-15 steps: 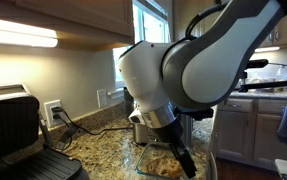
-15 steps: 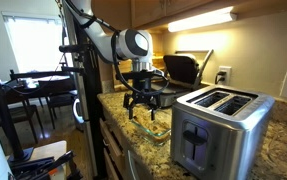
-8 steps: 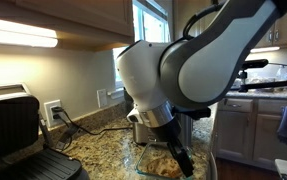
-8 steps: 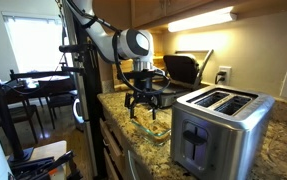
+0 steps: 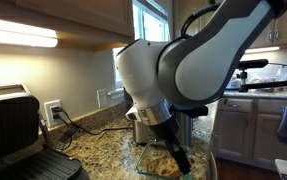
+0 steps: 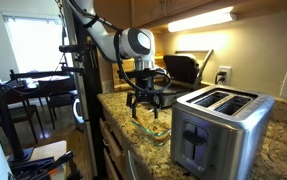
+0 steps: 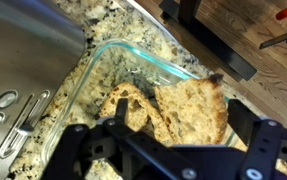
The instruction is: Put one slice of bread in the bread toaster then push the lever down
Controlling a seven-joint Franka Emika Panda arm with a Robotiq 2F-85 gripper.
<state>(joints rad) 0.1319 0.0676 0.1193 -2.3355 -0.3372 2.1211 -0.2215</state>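
Two slices of bread (image 7: 188,105) in glass dish (image 7: 143,58), just beneath gripper (image 6: 146,104), jaws spread wide

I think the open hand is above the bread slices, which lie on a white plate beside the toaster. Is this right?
Not quite. The bread slices lie in a clear glass dish, not on a white plate; the wrist view shows its see-through rim. The rest holds: the open hand is above them, and the dish is beside the toaster.
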